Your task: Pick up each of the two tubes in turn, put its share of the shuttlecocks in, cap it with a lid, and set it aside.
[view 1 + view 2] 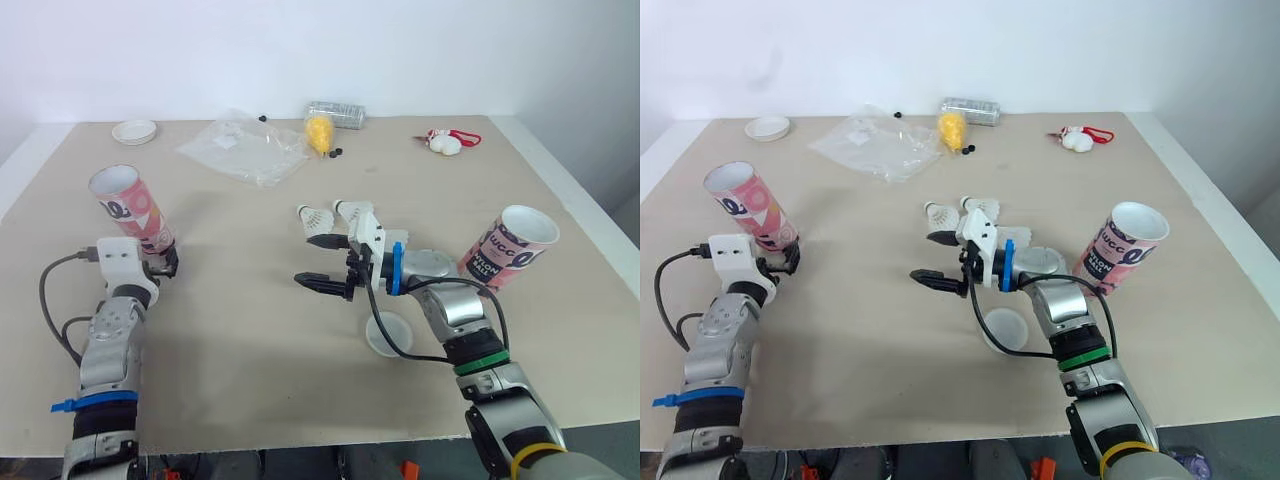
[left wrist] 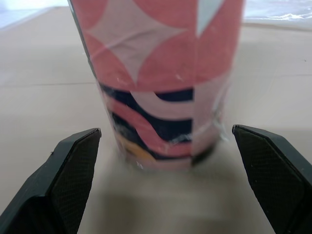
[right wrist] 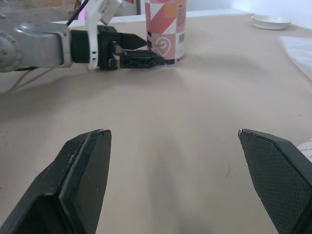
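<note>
The left gripper [image 2: 165, 130] has its black fingers spread either side of the base of the left tube [image 1: 128, 208], a glossy pink patterned cylinder. The right gripper [image 1: 308, 260] gapes mid-table over the matte beige table [image 1: 250, 350], just beside two white shuttlecocks [image 1: 318, 215]. The second tube [image 1: 508, 245] stands at the right.

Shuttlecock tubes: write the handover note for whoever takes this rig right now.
The left hand is open, its fingers on either side of the base of the left tube, not closed on it.
The right hand is open and empty, over the table beside two white shuttlecocks.
The right tube stands on the robot's right. One white lid lies under the right forearm; the far lids sit at the far left corner.
Done: nothing visible. Both tubes are uncapped.
Left: grasp the first tube, fill, cap and set it aside, then do the other.
</note>
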